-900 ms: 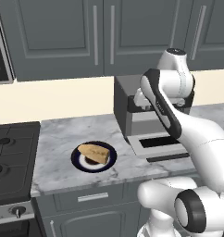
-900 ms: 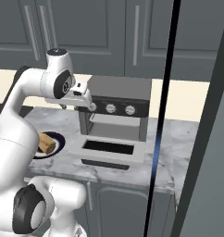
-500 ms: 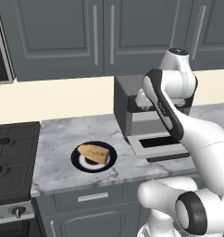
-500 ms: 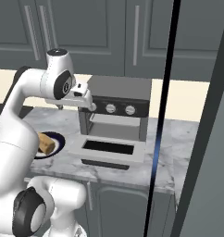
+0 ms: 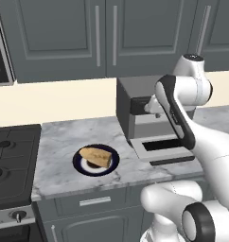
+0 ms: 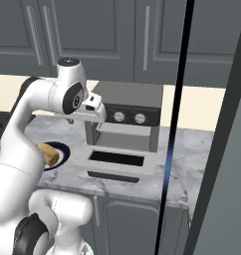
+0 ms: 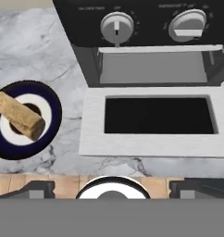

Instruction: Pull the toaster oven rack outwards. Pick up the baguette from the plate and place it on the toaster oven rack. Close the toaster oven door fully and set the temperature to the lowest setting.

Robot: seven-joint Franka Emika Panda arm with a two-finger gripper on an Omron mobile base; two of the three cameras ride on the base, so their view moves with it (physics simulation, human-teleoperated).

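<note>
One tan-golden baguette piece (image 7: 20, 116) is lying on one round navy plate (image 7: 52, 119), left of the boxy grey toaster oven (image 6: 126, 117) on the marble counter (image 5: 64, 137); its silver-framed door (image 7: 150, 121) is lying flat open. The claw (image 6: 95, 115) is hanging open above it.

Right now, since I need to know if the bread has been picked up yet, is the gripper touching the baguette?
Apart. In the hand view the baguette lies on the plate, far to the side of the open gripper at the bottom.
</note>
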